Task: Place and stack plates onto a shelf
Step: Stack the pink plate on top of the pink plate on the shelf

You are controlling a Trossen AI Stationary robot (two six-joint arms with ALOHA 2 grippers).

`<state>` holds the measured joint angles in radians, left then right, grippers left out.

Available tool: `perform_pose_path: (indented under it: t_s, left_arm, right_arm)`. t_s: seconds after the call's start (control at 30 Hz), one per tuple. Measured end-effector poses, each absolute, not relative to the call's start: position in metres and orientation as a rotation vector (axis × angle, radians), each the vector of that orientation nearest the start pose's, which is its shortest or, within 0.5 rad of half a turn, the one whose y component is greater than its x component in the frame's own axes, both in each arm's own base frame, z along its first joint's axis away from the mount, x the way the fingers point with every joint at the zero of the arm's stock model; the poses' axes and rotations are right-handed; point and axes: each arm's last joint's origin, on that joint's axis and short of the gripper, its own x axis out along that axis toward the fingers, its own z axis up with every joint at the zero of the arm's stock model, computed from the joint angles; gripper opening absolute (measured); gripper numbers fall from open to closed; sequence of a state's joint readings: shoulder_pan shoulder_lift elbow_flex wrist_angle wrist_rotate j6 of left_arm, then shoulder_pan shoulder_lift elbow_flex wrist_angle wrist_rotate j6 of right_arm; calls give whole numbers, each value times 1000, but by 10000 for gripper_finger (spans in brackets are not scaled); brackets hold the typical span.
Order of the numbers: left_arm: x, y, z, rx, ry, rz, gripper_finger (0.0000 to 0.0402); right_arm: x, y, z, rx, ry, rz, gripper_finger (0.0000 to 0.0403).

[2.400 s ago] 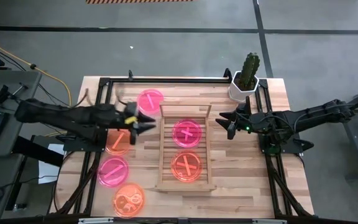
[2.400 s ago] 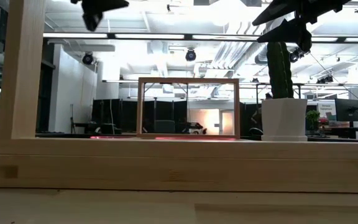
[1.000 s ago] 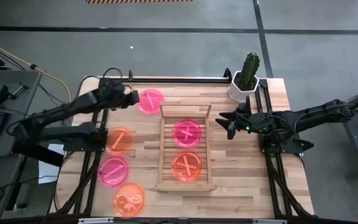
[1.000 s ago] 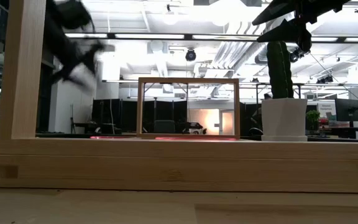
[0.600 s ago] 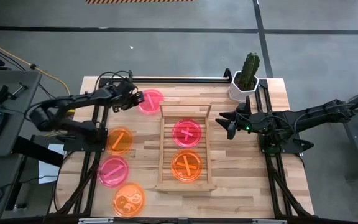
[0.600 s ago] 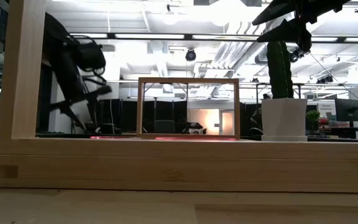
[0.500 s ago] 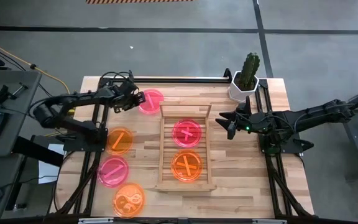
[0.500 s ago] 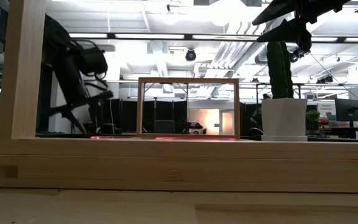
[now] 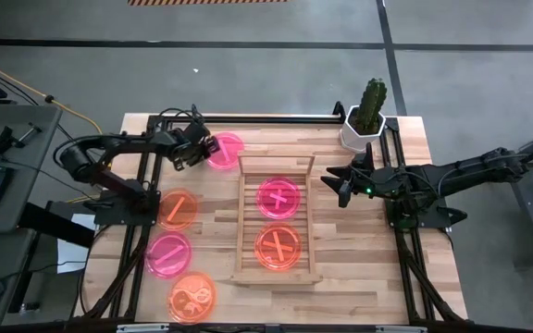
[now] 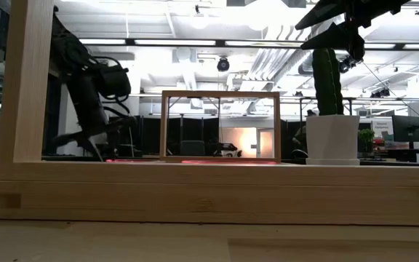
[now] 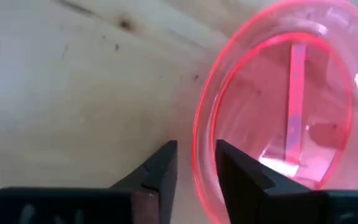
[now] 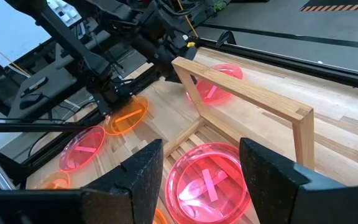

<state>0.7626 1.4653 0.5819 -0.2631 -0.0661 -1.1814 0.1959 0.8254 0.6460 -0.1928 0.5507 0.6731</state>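
A neon pink plate [image 9: 226, 150] lies flat on the table near the far edge, left of the shelf [image 9: 248, 231]. My left gripper [image 9: 200, 148] is low at this plate's left rim [image 11: 199, 134]. It is narrowly open, with one finger [image 11: 161, 168] outside the rim and one finger [image 11: 238, 171] inside, and a small gap shows on each side. The shelf holds a pink plate [image 9: 278, 197] and an orange plate [image 9: 278, 245] in front of it. My right gripper [image 9: 333, 182] hovers open, right of the shelf.
An orange plate [image 9: 178, 209], a pink plate [image 9: 168, 254] and another orange plate [image 9: 192, 296] lie in a row on the table's left side. A potted cactus [image 9: 368, 116] stands at the far right corner. The shelf's raised rail [image 12: 247, 99] is at its far end.
My left gripper has come down toward the table at the left rim of the far pink plate, and its arm has swung lower and the gripper now points steeply down. No plate has moved. My right arm has kept still.
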Motion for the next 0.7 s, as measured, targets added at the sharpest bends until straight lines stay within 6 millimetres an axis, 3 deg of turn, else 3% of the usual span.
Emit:
perform_pose_path:
  t_s: [0.23,0.53,0.7]
  left_arm:
    - [172,170,129,-1345,439,1361,9]
    - [173,171,138,-1323,405,1312,1]
    - [167,168,162,-1268,330,1249,1]
  right_arm:
    - [178,20,279,523,215,-451,195]
    - [178,20,279,523,215,-450,195]
    - [178,20,279,523,215,-451,195]
